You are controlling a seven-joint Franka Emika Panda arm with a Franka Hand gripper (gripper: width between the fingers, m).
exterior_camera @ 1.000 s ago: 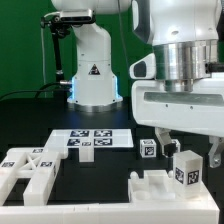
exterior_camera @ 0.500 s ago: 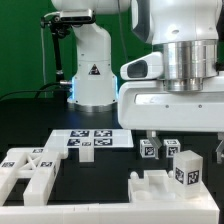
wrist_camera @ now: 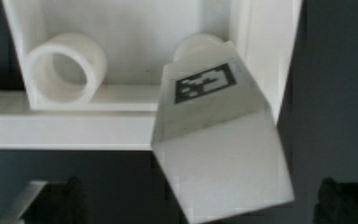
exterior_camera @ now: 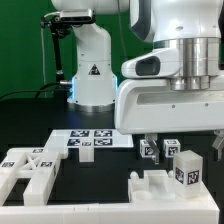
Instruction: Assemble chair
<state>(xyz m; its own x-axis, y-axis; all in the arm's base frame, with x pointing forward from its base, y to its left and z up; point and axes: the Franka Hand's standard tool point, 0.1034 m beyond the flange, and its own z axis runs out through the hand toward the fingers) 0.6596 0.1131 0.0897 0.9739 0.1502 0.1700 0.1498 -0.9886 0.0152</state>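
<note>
Two fingers [exterior_camera: 150, 143] of the gripper [exterior_camera: 184, 145] are held wide apart, and nothing is clamped between them. In the exterior view a tagged post [exterior_camera: 185, 168] of the chair is seen upright at the corner of a white base piece, below the gap between the fingers and nearer the camera. Two small tagged cubes [exterior_camera: 148, 150] are seen just behind it, close to the finger on the exterior view's left. In the wrist view the tagged post [wrist_camera: 211, 135] is framed between the two dark fingertips [wrist_camera: 51, 197], with a dark gap on either side, so it is not touched. A white piece with a round hole [wrist_camera: 60, 75] is seen beyond it. A slotted block [exterior_camera: 30, 168] lies well apart at the exterior view's left, a stepped block [exterior_camera: 158, 185] lies just beside the post, and the marker board [exterior_camera: 92, 140] lies between the two blocks, farther back.
</note>
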